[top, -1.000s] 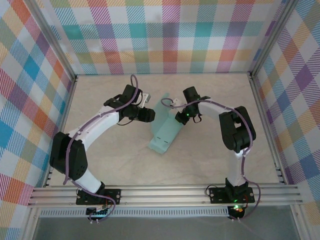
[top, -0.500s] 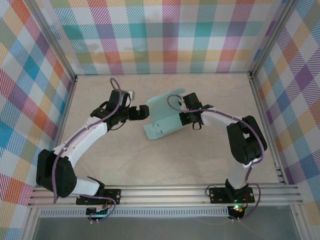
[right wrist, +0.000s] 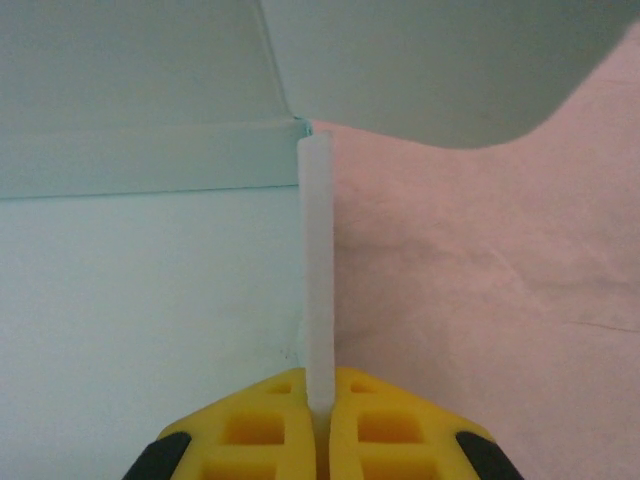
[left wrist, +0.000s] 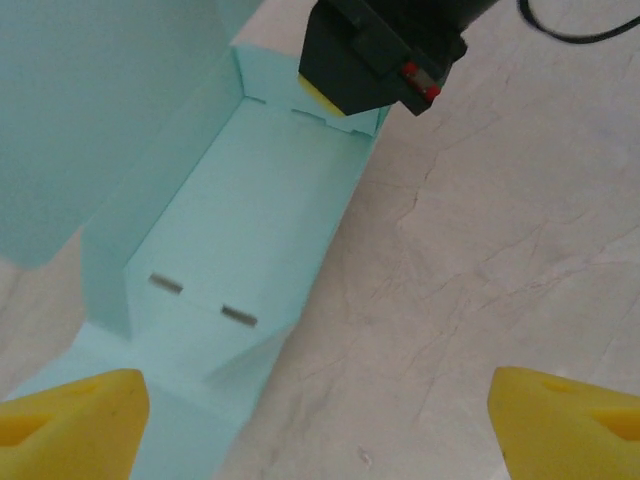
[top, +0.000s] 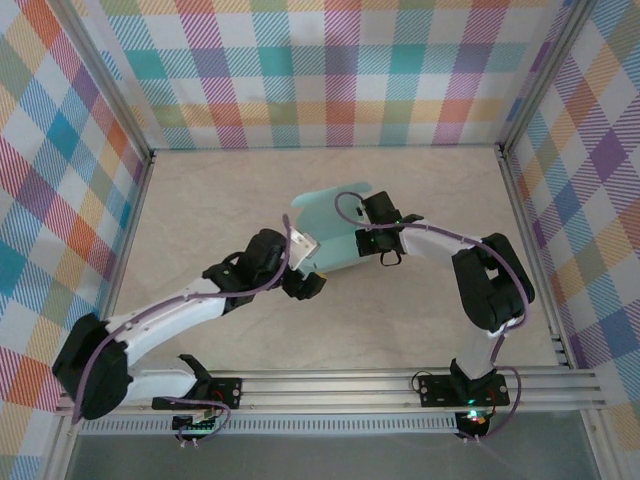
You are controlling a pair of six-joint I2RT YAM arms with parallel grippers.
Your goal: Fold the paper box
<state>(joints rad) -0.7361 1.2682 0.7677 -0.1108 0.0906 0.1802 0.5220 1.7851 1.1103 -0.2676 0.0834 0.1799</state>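
- An aluminium rail (top: 330,385) runs along the table's near edge and carries both arm bases.
- The left arm (top: 170,320) reaches from the near-left corner towards the middle of the marble-look table (top: 220,190).
- The left gripper (top: 310,283) sits just on the near side of the paper box. In its wrist view the left gripper (left wrist: 320,430) has its yellow fingers (left wrist: 70,420) spread wide with nothing held. One tip is over the near card of the box and the other over bare table.
- The paper box (top: 330,225), pale mint card, lies about mid-table, a little towards the far edge.
- In the left wrist view the paper box (left wrist: 250,200) is partly folded. It has a flat floor with side walls raised, and two small slots (left wrist: 200,300) are cut in the floor near its near end.
- A rounded flap (top: 335,205) stands at its far end.
- The right arm (top: 480,280) bends in from the near-right side.
- The right gripper (top: 368,238) meets the right side of the box. Its own camera shows the right gripper (right wrist: 318,405) clamped on a thin upright card edge of the paper box (right wrist: 150,300).
- Plaid walls (top: 330,80) close off the far edge and both sides.
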